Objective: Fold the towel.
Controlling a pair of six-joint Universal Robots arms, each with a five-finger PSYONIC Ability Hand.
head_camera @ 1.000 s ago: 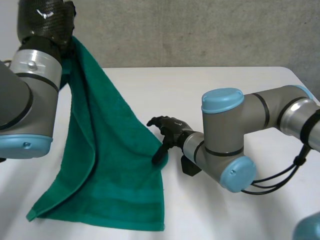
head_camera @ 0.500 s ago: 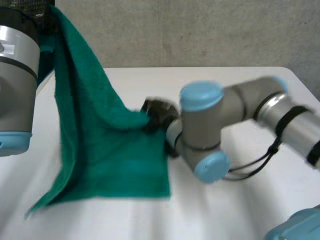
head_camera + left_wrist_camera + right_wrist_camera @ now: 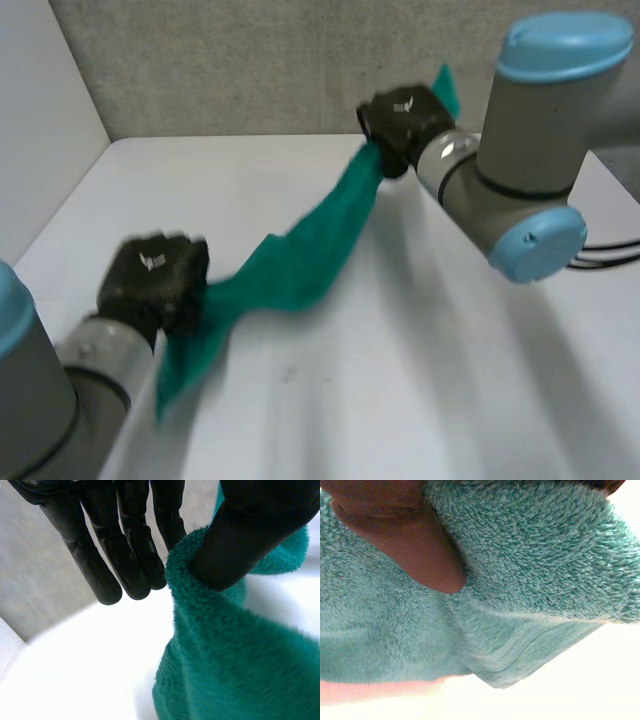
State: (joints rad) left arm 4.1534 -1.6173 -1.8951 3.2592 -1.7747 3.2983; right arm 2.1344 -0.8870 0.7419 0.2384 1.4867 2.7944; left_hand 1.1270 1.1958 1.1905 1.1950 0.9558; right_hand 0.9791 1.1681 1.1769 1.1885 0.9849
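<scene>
A green towel [image 3: 300, 255] hangs stretched as a twisted band above the white table [image 3: 420, 380], running from my left hand to my right hand. My left hand [image 3: 155, 280] is low at the front left, shut on one end of the towel, and a short tail hangs below it. In the left wrist view the thumb [image 3: 250, 535] presses the towel [image 3: 225, 660] against a finger [image 3: 165, 520]. My right hand [image 3: 400, 118] is high at the back right, shut on the other end. In the right wrist view its thumb [image 3: 402, 537] lies over the gathered towel [image 3: 535, 555].
A grey wall [image 3: 250, 60] runs behind the table and a pale side panel [image 3: 40, 150] stands at the left. My right arm's big elbow [image 3: 535, 150] hangs over the table's back right. Bare table lies under and in front of the towel.
My left hand has dropped from high at the left to low at the front. My right hand took the towel's edge and rose to the back right, pulling the towel taut between them.
</scene>
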